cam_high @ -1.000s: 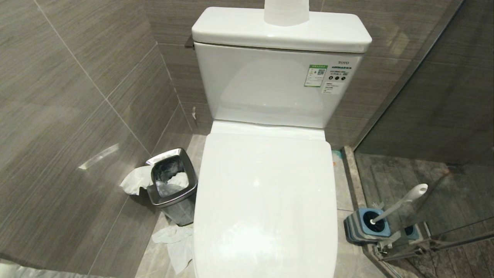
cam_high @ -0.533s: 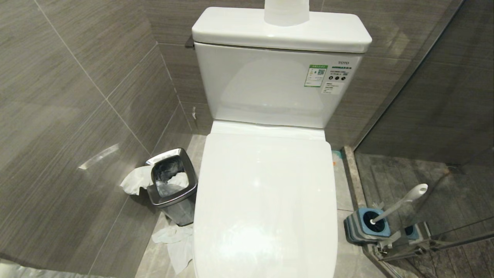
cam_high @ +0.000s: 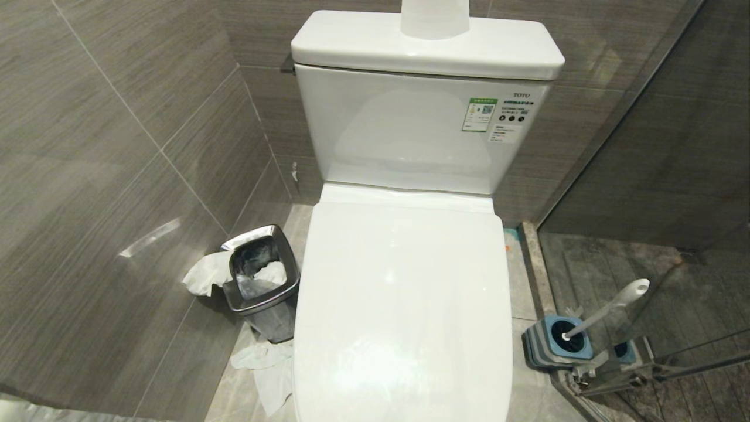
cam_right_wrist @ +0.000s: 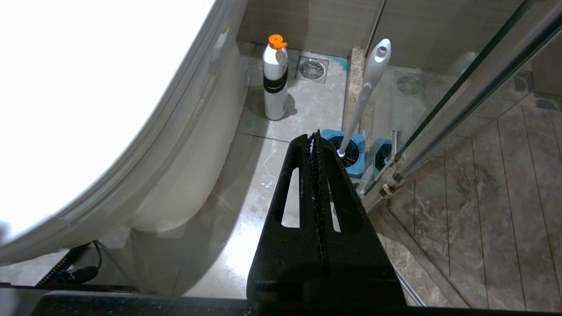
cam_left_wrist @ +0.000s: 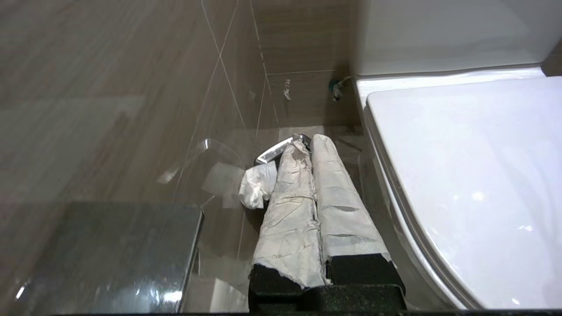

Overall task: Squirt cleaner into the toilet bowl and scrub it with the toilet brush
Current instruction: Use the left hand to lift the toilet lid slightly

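Lid (cam_high: 404, 305) is down over the bowl, brush (cam_high: 606, 308) at its 3 o'clock in holder; both grippers, left (cam_left_wrist: 312, 141) and right (cam_right_wrist: 315, 137), pinched empty — spread left's jaws, hook the lid edge, lift first.

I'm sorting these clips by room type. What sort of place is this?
A small tiled bathroom: a toilet with its lid shut, a toilet brush in its holder beside a glass shower screen, and a steel bin with tissue.

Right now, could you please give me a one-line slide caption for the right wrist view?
Shut right claw above the floor beside the toilet bowl, facing the toilet brush in its holder.
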Robot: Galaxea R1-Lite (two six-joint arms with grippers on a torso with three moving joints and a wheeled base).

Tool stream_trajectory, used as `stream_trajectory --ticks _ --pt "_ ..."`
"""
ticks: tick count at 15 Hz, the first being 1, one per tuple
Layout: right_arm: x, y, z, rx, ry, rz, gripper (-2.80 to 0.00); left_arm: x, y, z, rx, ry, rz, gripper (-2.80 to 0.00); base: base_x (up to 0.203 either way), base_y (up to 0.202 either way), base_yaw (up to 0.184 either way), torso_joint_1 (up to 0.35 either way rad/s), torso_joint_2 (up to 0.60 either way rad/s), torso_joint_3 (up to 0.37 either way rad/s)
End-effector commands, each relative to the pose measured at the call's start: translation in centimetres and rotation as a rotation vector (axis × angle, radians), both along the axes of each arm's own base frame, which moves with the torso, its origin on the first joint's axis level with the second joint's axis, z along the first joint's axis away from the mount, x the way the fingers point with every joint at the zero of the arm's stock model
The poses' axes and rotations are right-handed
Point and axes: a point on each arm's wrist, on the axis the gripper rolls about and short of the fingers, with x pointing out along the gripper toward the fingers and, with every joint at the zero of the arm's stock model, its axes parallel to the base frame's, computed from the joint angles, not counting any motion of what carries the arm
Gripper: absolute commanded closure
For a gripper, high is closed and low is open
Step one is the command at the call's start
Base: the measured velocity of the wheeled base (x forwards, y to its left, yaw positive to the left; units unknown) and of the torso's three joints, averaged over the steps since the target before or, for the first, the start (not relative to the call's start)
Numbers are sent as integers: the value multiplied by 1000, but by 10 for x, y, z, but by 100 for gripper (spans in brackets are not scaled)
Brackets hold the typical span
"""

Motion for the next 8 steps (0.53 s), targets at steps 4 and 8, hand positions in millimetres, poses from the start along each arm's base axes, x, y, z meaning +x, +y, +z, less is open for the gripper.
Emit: stream_trajectory --ticks 4,8 --pt "0 0 0 0 1 1 0 13 0 15 17 36 1 0 0 0 0 0 0 0" --pt "0 0 0 0 1 0 0 24 0 20 28 76 2 0 0 0 0 0 0 0"
